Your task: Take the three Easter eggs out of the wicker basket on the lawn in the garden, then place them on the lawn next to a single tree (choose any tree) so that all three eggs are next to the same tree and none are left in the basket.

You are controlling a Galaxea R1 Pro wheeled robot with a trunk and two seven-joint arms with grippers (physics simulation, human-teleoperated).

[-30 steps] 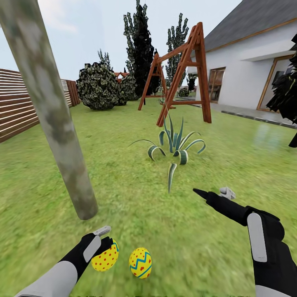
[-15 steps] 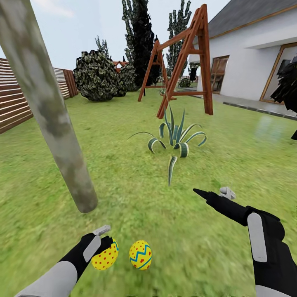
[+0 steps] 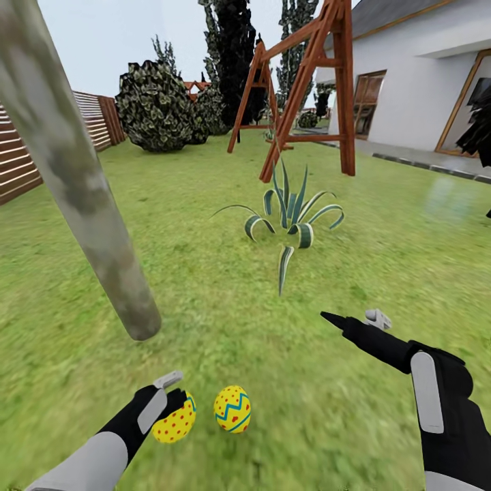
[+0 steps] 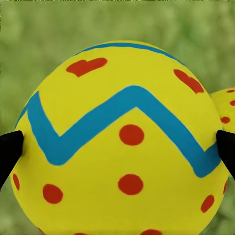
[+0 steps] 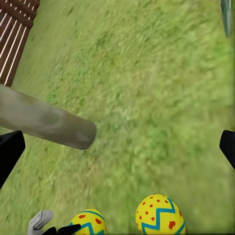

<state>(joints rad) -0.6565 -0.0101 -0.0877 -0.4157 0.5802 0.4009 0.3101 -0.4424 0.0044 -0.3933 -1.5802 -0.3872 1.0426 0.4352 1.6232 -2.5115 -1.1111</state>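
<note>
We count two eggs. One, the held egg, sits in our left gripper; the free egg lies on the lawn just beside it, on the side away from the tree. Both are near the foot of that one slim trunk, pale grey-green and mottled, which leans across the head view.

In the left wrist view the held egg is yellow with red dots, a couple of red hearts and a blue zigzag band below a thin blue line; the two dark fingertips press its two sides, so the left jaws are clenched on it. A sliver of the free egg peeks out behind it.

The right wrist view looks down at the trunk, the held egg and the free egg, the latter standing upright on the grass with its zigzag facing the camera.

Our right gripper hangs over bare grass, well apart from the tree and both eggs; its jaws are spread wide and hold nothing.

Beyond the tree we see one striped agave, one wooden swing frame, a round bush, a slatted fence and a white house.
</note>
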